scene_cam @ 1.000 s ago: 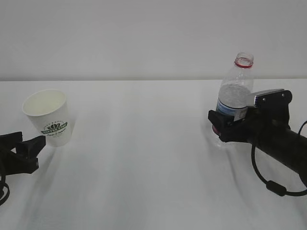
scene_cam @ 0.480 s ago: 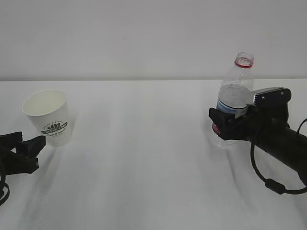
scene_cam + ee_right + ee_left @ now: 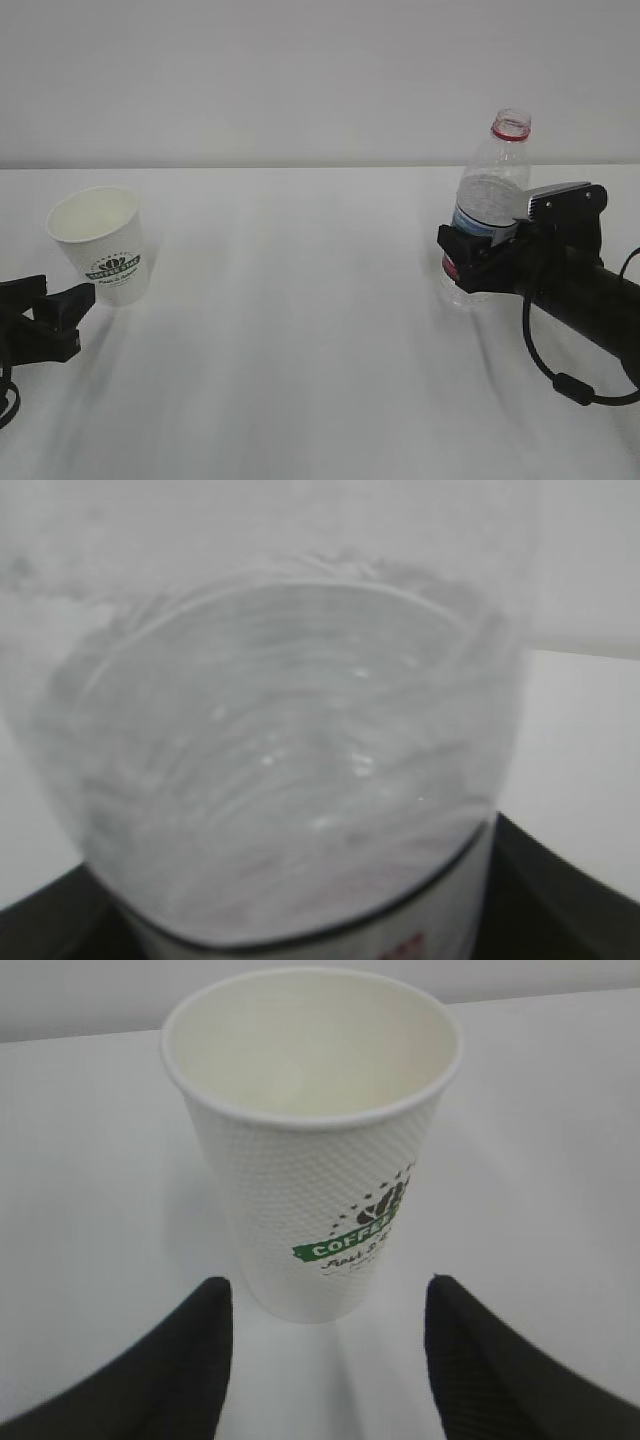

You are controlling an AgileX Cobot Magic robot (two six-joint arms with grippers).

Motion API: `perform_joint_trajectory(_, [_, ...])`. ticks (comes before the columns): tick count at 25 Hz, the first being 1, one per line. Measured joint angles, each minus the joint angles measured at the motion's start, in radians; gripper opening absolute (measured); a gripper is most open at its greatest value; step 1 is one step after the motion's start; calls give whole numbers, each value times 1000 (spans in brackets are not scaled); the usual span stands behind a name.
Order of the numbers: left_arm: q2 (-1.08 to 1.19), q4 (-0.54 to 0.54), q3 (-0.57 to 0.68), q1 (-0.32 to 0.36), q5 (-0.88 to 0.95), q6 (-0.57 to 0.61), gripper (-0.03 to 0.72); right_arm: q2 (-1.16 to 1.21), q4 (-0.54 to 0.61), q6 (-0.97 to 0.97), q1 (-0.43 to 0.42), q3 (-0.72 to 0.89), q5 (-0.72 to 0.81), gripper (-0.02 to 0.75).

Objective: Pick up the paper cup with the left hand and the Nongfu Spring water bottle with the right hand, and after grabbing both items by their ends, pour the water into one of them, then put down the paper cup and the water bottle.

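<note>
White table (image 3: 300, 300) meets a pale wall. At far left the left gripper (image 3: 325, 1360) sits with fingers apart just short of the cup (image 3: 312, 1150), which stands upright and empty. At right the uncapped bottle (image 3: 487, 200) stands, partly filled with water (image 3: 290, 770); the right gripper (image 3: 470, 262) surrounds its label, but whether it is clamped I cannot tell.

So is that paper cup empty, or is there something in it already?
Empty. The left wrist view looks at the paper cup from the side and slightly above: a dry cream upper inner wall, no liquid. It stands upright on the table.
</note>
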Motion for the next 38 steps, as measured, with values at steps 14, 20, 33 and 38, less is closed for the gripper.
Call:
perform_joint_trajectory(14, [0, 0, 0, 0, 0, 0, 442, 0, 2, 0, 0, 0, 0, 524])
perform_joint_trajectory(20, [0, 0, 0, 0, 0, 0, 442, 0, 4, 0, 0, 0, 0, 524])
perform_joint_trajectory(33, [0, 0, 0, 0, 0, 0, 442, -19, 6, 0, 0, 0, 25, 521])
perform_joint_trajectory(38, [0, 0, 0, 0, 0, 0, 442, -42, 6, 0, 0, 25, 36, 520])
